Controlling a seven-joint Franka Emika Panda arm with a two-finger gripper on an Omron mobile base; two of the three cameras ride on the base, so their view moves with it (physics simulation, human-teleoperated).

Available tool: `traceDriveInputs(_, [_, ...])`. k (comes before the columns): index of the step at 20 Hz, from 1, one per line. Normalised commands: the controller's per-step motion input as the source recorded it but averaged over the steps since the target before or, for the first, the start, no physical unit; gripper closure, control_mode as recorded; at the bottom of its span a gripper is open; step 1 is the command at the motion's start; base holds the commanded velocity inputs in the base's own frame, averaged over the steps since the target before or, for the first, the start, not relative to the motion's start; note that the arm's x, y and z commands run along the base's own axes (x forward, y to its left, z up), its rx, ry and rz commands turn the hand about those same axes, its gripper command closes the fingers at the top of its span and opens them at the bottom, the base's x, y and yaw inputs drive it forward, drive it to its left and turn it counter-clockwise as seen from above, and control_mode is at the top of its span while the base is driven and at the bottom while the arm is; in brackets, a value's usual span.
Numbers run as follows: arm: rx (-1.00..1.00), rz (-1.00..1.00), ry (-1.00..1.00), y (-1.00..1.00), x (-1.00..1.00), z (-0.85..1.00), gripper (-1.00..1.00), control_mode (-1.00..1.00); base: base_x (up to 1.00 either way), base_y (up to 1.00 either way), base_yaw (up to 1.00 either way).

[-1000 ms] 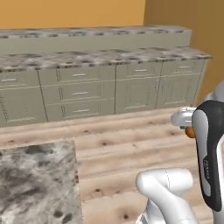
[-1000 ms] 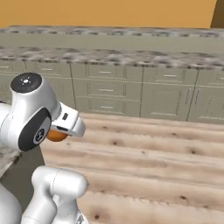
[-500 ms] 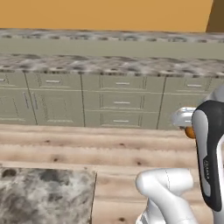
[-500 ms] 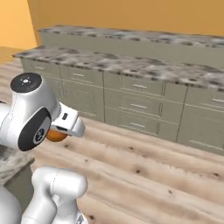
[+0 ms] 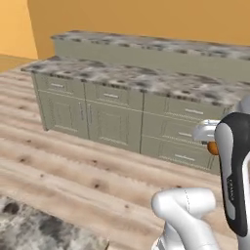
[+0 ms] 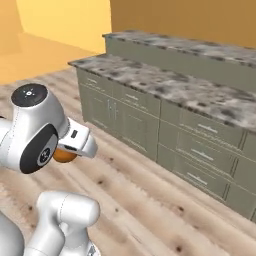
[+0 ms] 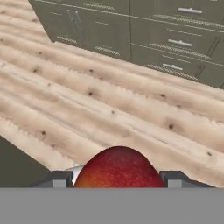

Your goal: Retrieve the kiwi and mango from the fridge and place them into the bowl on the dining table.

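1. Holding the mango (image 7: 117, 168) — tool (image 7: 114, 179) with one dark finger (image 7: 59, 179) on each side of the fruit.
2. Looks red and orange in the hand view, round on top, sitting right between the two tips.
3. Seen as a small orange bump (image 5: 212, 148) beside the dark part of the arm in the left base view.
4. Seen again as an orange ball (image 6: 64, 155) under the white wrist in the right base view.
5. Held up in the air, well above the wooden floor (image 7: 109, 105).
6. Ahead of the tool — a long row of grey-green cupboards (image 5: 117, 119) with drawers and thin handles.
7. On top of the cupboards, a speckled stone counter (image 5: 146, 80), well apart from the tool.
8. Behind that, a second, higher stone ledge (image 6: 185, 45) against the orange wall (image 5: 146, 17).
9. Down low and off to the left of the tool in the left base view, a corner of the dining table (image 5: 44, 229) with a grey-brown stone top.
10. Pale floor boards with dark knots running between the tool and the cupboards.
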Motion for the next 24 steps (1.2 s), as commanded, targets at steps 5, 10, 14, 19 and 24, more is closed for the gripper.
traceDriveInputs(5, [0.00,0.00,0.00,0.00,0.00,0.00,1.00,1.00,1.00,-0.07,0.78])
traceDriveInputs(10, [0.00,0.00,0.00,0.00,0.00,0.00,1.00,1.00,1.00,-0.07,0.78])
traceDriveInputs(14, [0.00,0.00,0.00,0.00,0.00,0.00,1.00,1.00,1.00,-0.08,0.73])
traceDriveInputs(19, [0.00,0.00,0.00,0.00,0.00,0.00,1.00,1.00,1.00,-0.09,0.74])
traceDriveInputs(24, [0.00,0.00,0.00,0.00,0.00,0.00,1.00,1.00,1.00,-0.08,0.75])
